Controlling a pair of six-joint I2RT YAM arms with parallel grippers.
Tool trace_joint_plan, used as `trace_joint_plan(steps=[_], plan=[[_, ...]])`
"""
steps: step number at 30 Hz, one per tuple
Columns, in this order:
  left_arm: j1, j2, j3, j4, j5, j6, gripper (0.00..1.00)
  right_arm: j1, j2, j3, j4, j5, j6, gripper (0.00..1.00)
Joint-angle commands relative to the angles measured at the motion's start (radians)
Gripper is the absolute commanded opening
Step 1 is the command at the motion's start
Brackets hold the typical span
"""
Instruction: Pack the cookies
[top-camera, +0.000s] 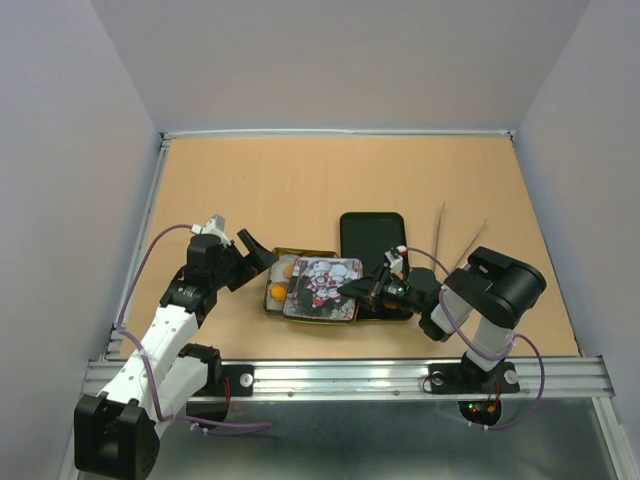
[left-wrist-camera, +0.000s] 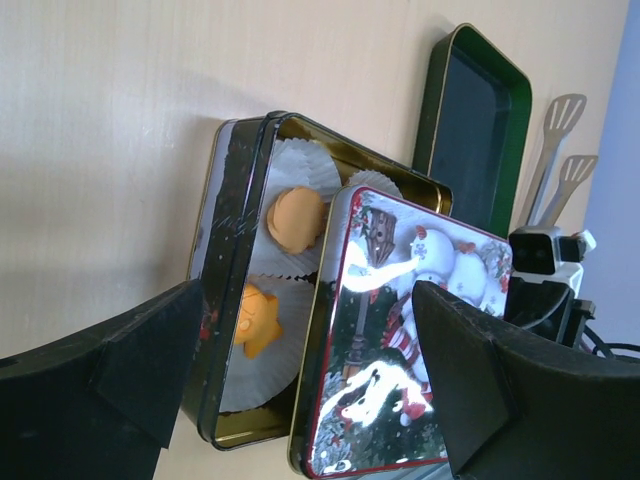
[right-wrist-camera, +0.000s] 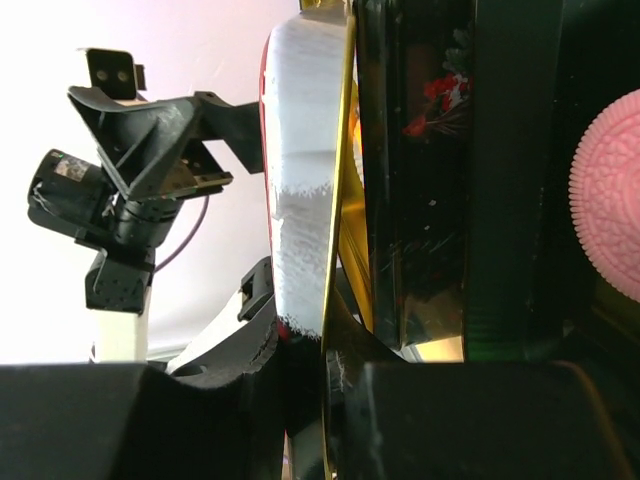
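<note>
Left wrist view: two orange-brown cookies (left-wrist-camera: 297, 218), one round, one fish-shaped, sit in white pleated paper cups (left-wrist-camera: 303, 163) inside a dark rectangular tin (left-wrist-camera: 228, 200) w/ gold lining, half covered by its snowman-print metal lid (left-wrist-camera: 400, 300). Right gripper (top-camera: 354, 288) is clamped on the lid's right edge; left gripper (top-camera: 258, 256) hovers beside the tin, fingers wide apart. Closing well prob. means squaring lid to rim, then lowering it flat before release.

Printed lid (left-wrist-camera: 400, 340) askew over gold tin (left-wrist-camera: 228, 240), beside black tray (left-wrist-camera: 470, 130) and tongs (left-wrist-camera: 563, 112)
</note>
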Motion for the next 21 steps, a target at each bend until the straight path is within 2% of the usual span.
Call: trace_joint_plan(steps=[1, 5, 6, 9, 14, 16, 21], plan=[[0.006, -0.020, -0.018, 0.063, 0.013, -0.015, 0.96, 0.027, 0.045, -0.003, 0.395, 0.032, -0.053, 0.00], [0.004, -0.025, -0.041, 0.083, 0.033, -0.027, 0.94, 0.035, 0.062, 0.014, 0.395, 0.046, -0.076, 0.01], [0.004, -0.033, -0.044, 0.084, 0.035, -0.027, 0.94, 0.035, 0.068, 0.019, 0.397, 0.044, -0.078, 0.04], [0.002, -0.037, -0.046, 0.089, 0.035, -0.027, 0.94, 0.038, 0.105, 0.037, 0.395, 0.033, -0.082, 0.28], [-0.002, -0.039, -0.050, 0.095, 0.037, -0.027, 0.94, 0.047, 0.148, 0.046, 0.397, 0.044, -0.085, 0.51], [-0.007, -0.036, -0.055, 0.101, 0.038, -0.029, 0.94, 0.050, 0.151, 0.046, 0.395, 0.050, -0.084, 0.54], [-0.019, -0.033, -0.070, 0.115, 0.037, -0.033, 0.93, 0.055, 0.132, 0.046, 0.395, 0.063, -0.075, 0.55]])
